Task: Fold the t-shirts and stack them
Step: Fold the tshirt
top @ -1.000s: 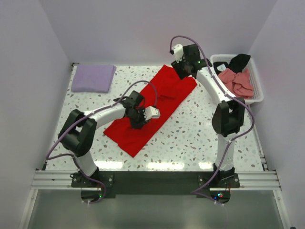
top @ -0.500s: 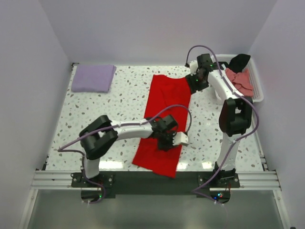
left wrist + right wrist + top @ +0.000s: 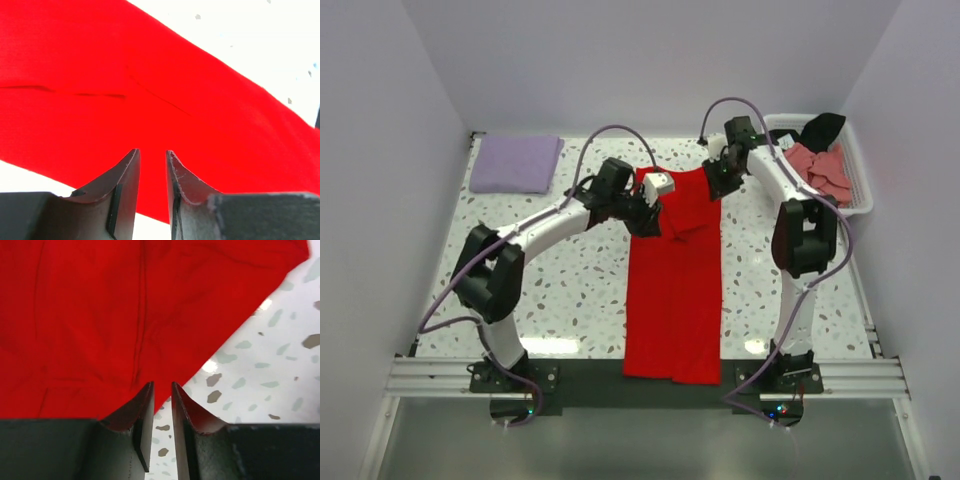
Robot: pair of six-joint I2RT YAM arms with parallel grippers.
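Note:
The bright red t-shirt (image 3: 675,290) lies flat in a long strip from the back middle of the table to the near edge, where its end hangs over the front rail. A small flap is folded in near its top (image 3: 678,215). My left gripper (image 3: 643,208) is over the shirt's back left corner, with its jaws a narrow gap apart and empty above smooth red cloth (image 3: 152,151). My right gripper (image 3: 716,181) is at the back right corner, also narrowly open and empty, over the shirt's edge (image 3: 162,384). A folded lavender t-shirt (image 3: 515,163) lies at the back left.
A white slatted basket (image 3: 860,195) at the back right holds a salmon-pink shirt (image 3: 820,170) and a black one (image 3: 822,128). White walls stand close on three sides. The speckled table (image 3: 540,280) shows to the left and right of the red shirt.
The red shirt has turned from diagonal to straight and now reaches the near edge. My left gripper moved from the shirt's near part to its back left corner. The right gripper stayed near the back right corner.

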